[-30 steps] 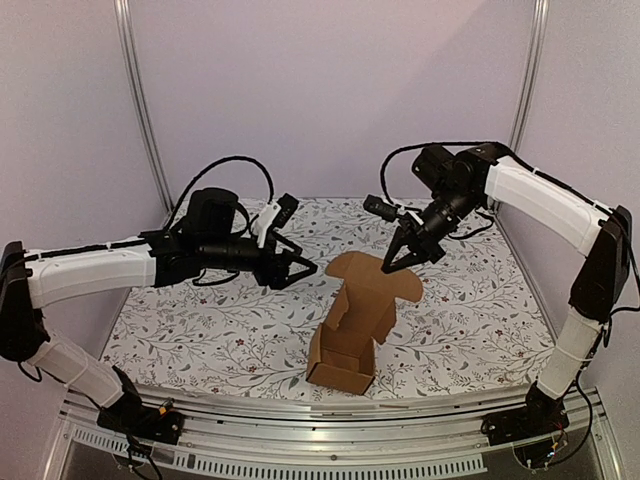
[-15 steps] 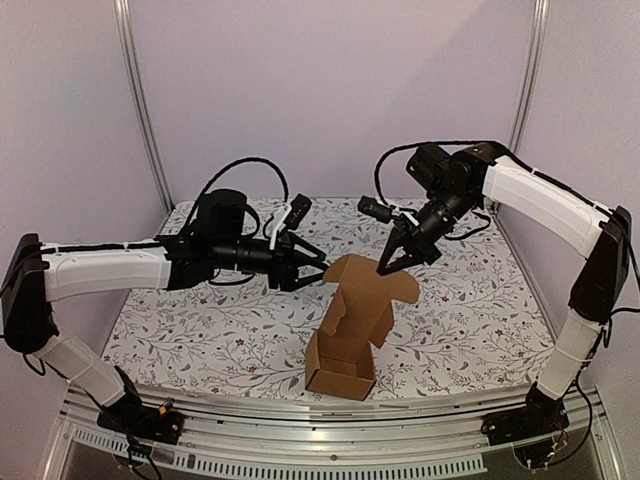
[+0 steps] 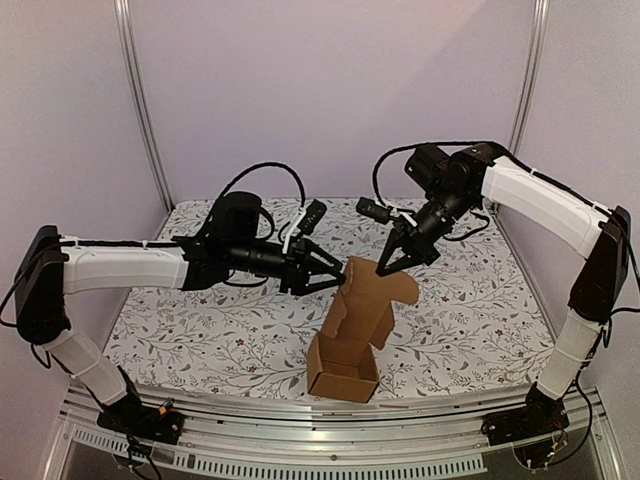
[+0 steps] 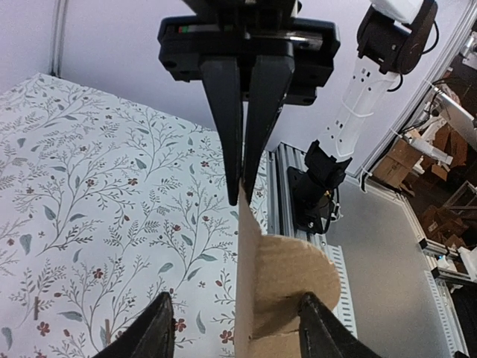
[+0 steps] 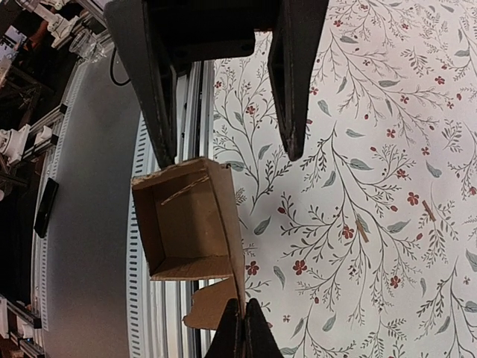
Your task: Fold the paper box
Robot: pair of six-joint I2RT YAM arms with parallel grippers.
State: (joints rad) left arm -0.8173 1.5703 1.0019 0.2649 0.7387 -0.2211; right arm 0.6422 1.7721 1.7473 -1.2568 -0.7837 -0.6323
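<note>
Lilac walls [image 3: 330,90], floral table cover [image 3: 200,330], aluminium frame [image 3: 300,428]

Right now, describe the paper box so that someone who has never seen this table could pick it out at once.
On the table with the leafy flower print, look near the middle of the front edge. The paper box stands there, open-topped, its tall flap reaching up to the right gripper. It is the only plain brown cardboard thing among black, white and patterned ones.

The right gripper [image 3: 386,267] pinches the upright flap of the paper box [image 3: 365,305], the left gripper [image 3: 341,279] beside it, jaws spread.
</note>
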